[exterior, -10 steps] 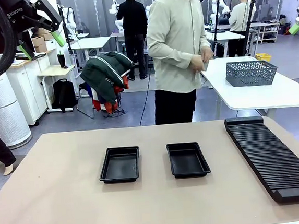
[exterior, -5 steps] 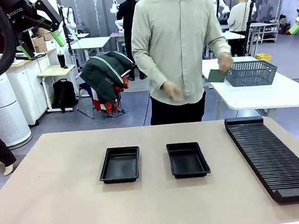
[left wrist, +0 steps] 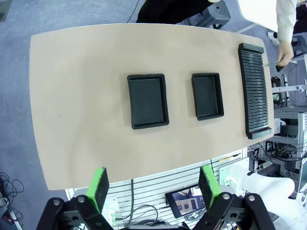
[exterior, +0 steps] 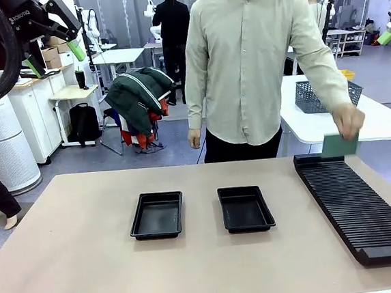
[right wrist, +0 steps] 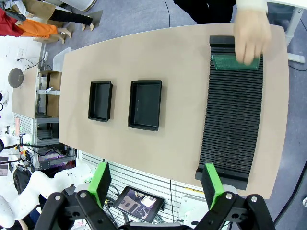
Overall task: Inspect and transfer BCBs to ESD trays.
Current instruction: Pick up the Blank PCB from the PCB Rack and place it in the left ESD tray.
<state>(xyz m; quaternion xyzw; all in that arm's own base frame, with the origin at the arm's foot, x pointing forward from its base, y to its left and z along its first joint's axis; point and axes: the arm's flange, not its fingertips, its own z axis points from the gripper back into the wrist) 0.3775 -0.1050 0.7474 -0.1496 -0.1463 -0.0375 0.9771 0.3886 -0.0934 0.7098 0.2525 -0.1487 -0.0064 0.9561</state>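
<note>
Front view: person's hand (exterior: 348, 119) holds BCB (exterior: 339, 145) at rack's (exterior: 365, 207) far end; we reckon for slotting.
Trays: ESD trays (exterior: 156, 216) empty, awaiting boards.
Grippers: left gripper (left wrist: 153, 187) and right gripper (right wrist: 156, 187) parked high, fingers wide, empty.

Two trays (exterior: 156, 215) left of rack (exterior: 358, 207)

Tan table (exterior: 68, 253) is carrying three black items. Left ESD tray (exterior: 156, 215) and right ESD tray (exterior: 245, 208) are sitting side by side near the middle, not touching, long sides running front to back. Ribbed slotted rack (exterior: 358, 204) is lying along the right side, starting at the far edge.
</note>
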